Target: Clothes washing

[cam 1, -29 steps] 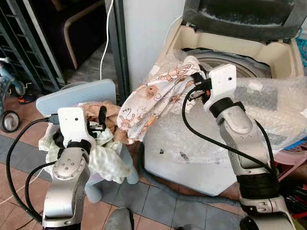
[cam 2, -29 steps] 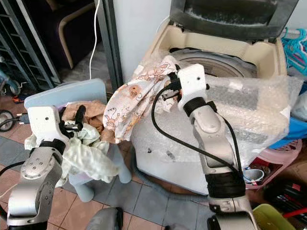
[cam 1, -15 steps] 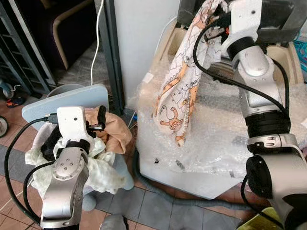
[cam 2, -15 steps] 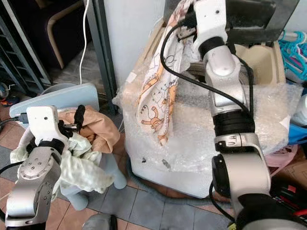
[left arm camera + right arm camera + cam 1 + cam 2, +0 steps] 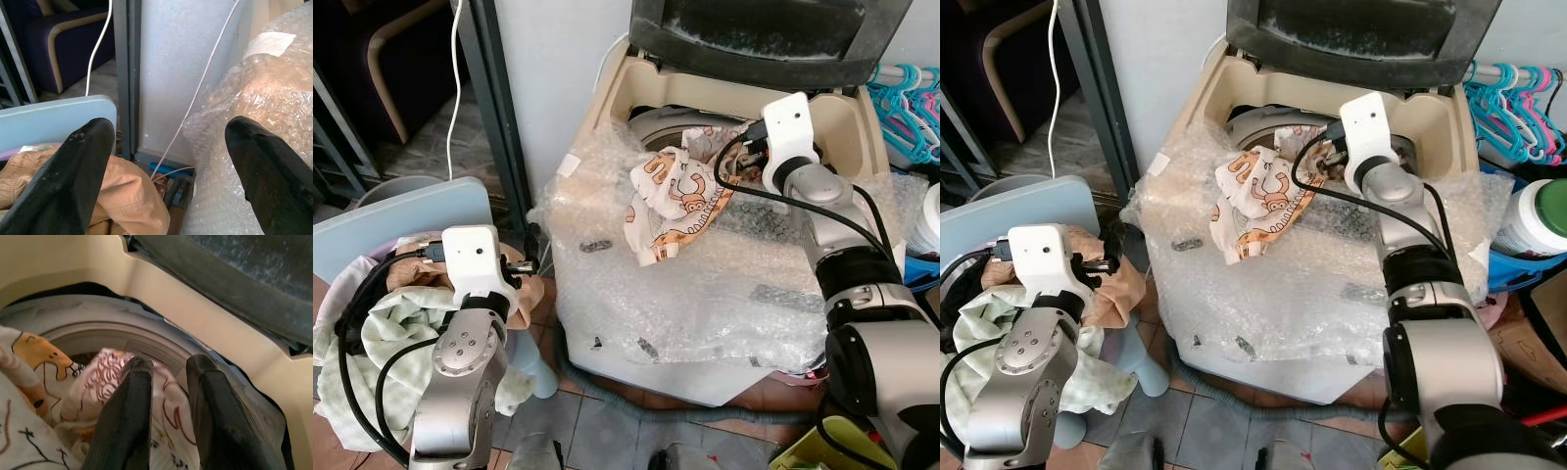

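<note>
Right gripper jaws narrowed on printed cloth, draped over washing machine drum rim; left gripper jaws held wide above laundry-piled chair at 9 o'clock

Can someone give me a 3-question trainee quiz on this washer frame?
1. True or false: the printed cloth lies wholly inside the drum.
2. The left gripper is: A) open, above the tan garment; B) shut on a towel; C) inside the washer.
3. Fill in: the washer's front is wrapped in ____.

Key
1. False. Part lies in the drum by the right gripper; the rest drapes out over the bubble wrap.
2. A.
3. Bubble wrap.
</note>
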Robot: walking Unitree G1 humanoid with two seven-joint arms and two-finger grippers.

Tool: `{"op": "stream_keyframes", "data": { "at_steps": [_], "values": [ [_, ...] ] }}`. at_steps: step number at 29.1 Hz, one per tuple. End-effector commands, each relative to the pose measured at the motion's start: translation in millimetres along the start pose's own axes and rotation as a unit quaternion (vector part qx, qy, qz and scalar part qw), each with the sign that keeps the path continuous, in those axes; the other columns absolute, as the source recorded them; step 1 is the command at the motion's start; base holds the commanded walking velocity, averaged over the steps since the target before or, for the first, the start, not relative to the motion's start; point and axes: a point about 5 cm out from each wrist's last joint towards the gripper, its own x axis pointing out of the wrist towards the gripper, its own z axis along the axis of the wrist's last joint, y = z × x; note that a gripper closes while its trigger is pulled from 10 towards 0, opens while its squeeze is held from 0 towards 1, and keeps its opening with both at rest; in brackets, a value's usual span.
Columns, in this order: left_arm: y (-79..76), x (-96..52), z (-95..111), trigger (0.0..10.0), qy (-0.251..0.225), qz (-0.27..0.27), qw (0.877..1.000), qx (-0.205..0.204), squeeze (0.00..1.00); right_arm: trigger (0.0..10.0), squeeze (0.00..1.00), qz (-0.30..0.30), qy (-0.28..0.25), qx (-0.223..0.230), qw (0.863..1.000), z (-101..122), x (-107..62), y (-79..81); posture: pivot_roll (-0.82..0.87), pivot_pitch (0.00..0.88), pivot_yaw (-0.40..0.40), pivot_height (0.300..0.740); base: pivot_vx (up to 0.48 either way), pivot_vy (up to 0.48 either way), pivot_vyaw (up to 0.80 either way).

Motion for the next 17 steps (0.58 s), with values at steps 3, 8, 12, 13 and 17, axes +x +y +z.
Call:
{"op": "stream_keyframes", "data": {
  "at_steps": [3, 8, 12, 13, 17],
  "values": [
    [-0.7, 0.9, 2, 10.0, -0.003, -0.005, 1.000, 0.003, 0.00, 10.0, 1.00, -0.009, -0.136, 0.024, 0.990, 48, -5.8, -11.8, 0.11, 0.047, -0.067, 0.740, 0.000, 0.000, 0.00],
    [-1.6, 2.0, 3, 10.0, -0.004, -0.008, 1.000, 0.005, 0.00, 10.0, 1.00, 0.117, -0.209, 0.085, 0.967, 67, -23.5, 5.8, 0.10, 0.054, -0.058, 0.740, 0.000, 0.000, 0.00],
    [-1.3, 2.2, 2, 10.0, 0.000, -0.010, 1.000, 0.005, 0.00, 10.0, 1.00, 0.246, -0.200, 0.084, 0.945, 65, -38.4, 29.8, 0.09, 0.059, -0.054, 0.740, 0.000, 0.000, 0.00],
    [-1.7, 2.3, 2, 10.0, 0.000, -0.011, 1.000, 0.005, 0.00, 10.0, 1.00, 0.268, -0.189, 0.065, 0.942, 60, -40.8, 35.2, 0.09, 0.059, -0.054, 0.740, 0.000, 0.000, 0.00],
    [-3.3, 3.2, 2, 10.0, 0.000, -0.014, 1.000, 0.005, 0.00, 10.0, 1.00, 0.319, -0.079, -0.031, 0.944, 11, -42.2, 54.3, 0.10, 0.066, -0.059, 0.740, 0.000, 0.000, 0.00]
  ]
}}
